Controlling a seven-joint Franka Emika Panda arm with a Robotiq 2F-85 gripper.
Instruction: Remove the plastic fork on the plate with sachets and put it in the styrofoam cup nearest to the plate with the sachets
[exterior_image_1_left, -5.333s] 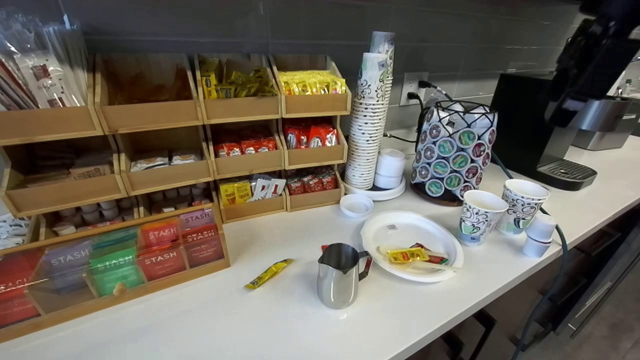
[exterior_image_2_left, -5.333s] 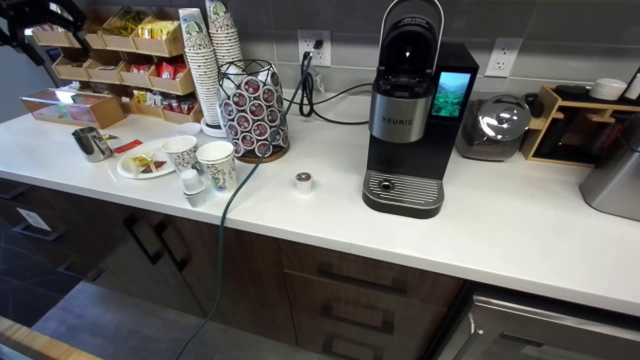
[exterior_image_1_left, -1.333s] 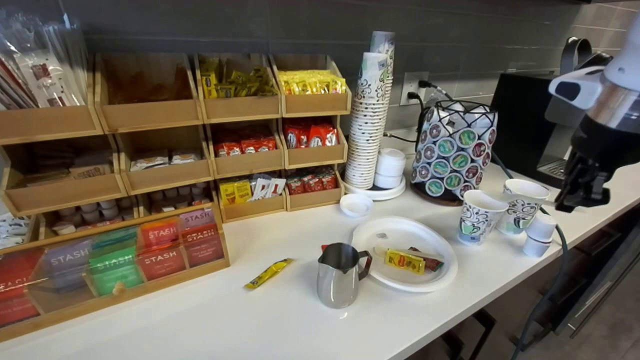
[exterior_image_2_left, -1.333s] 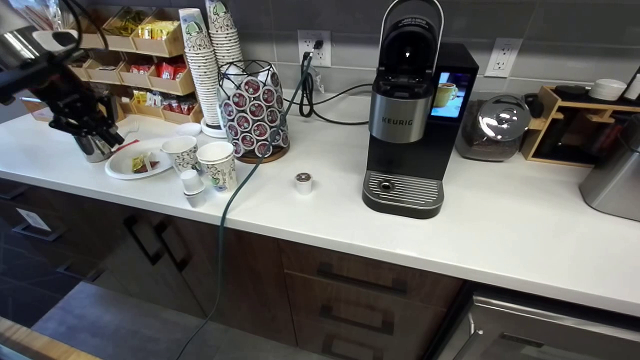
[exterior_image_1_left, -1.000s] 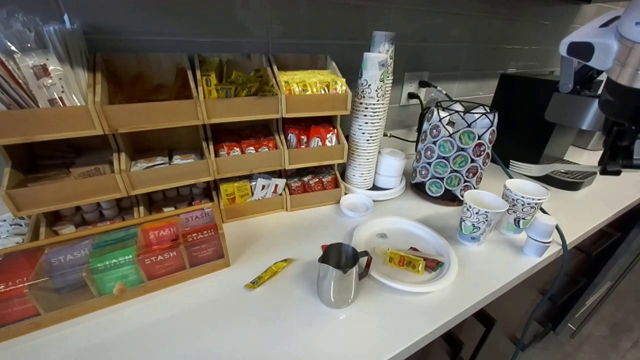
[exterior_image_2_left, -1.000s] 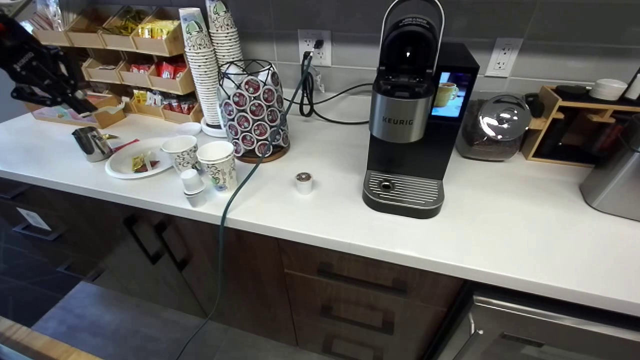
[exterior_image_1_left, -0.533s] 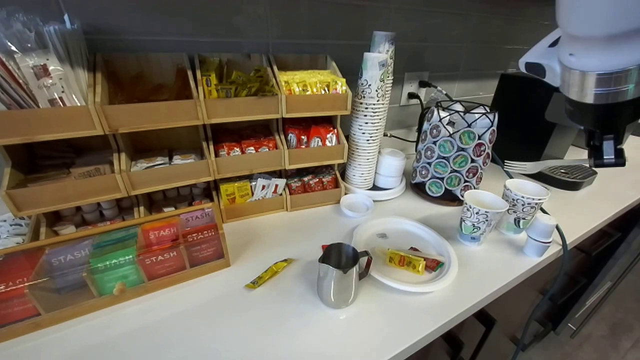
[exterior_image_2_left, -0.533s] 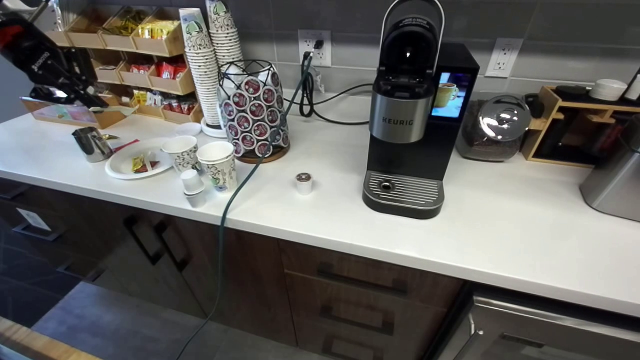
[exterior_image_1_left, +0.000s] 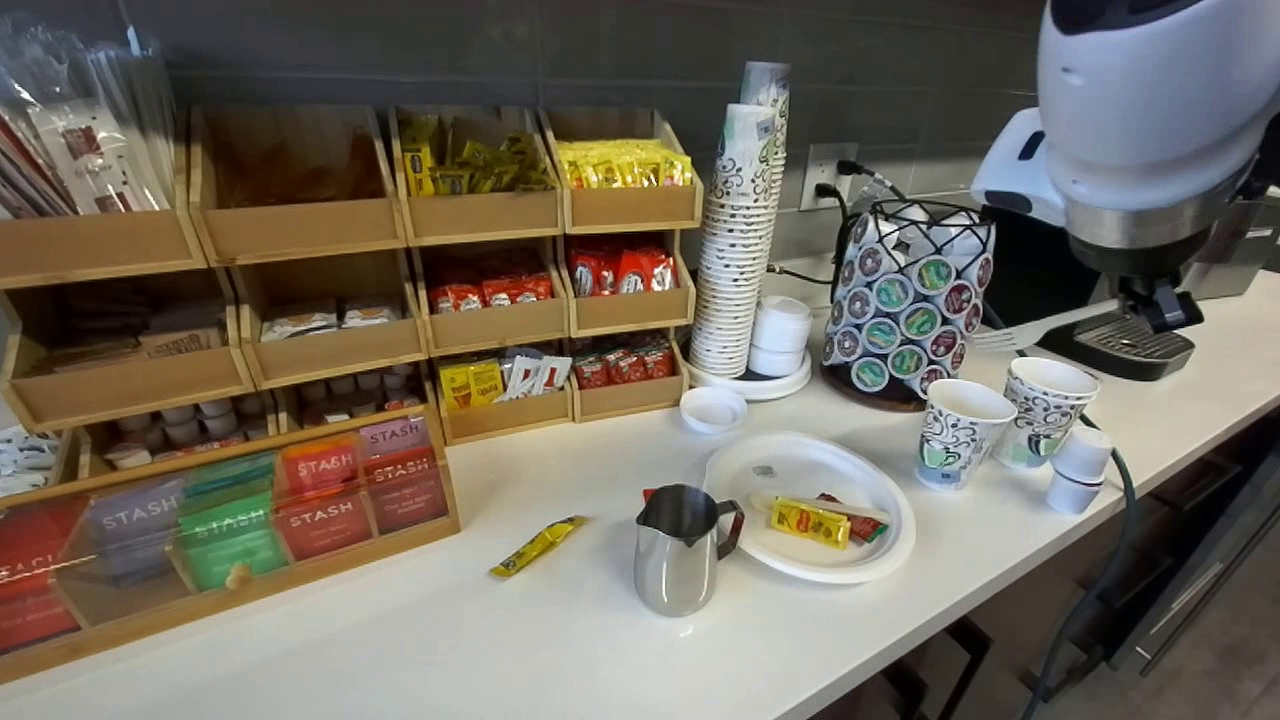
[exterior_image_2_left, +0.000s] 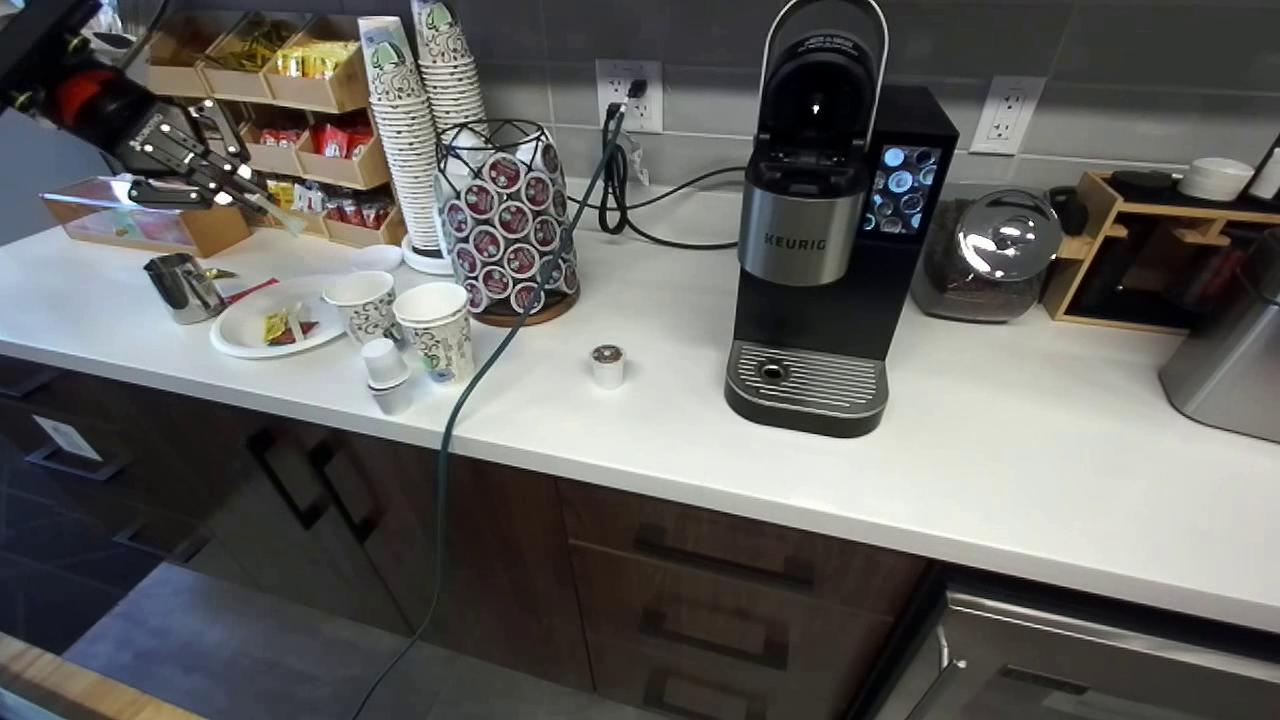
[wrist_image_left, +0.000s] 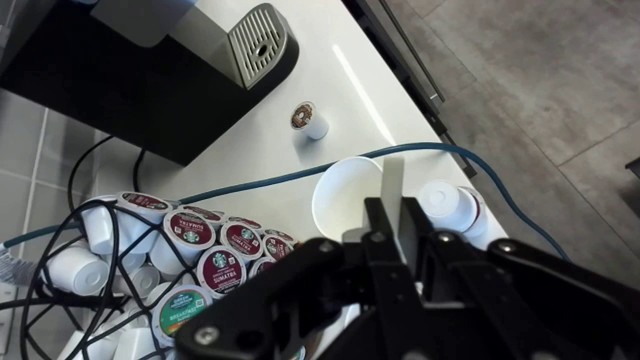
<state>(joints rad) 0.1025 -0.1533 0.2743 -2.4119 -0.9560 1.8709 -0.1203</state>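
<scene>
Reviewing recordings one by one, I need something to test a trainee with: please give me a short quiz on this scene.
1. Multiple choice: what are the jaws gripping? (a) a coffee pod (b) a plastic fork (c) a tea packet
2. True or false: a yellow sachet lies on the disposable plate.
3. Put in order, left to right in both exterior views: disposable plate, patterned cup nearest it, steel pitcher.
Key: 1 b; 2 true; 3 steel pitcher, disposable plate, patterned cup.
</scene>
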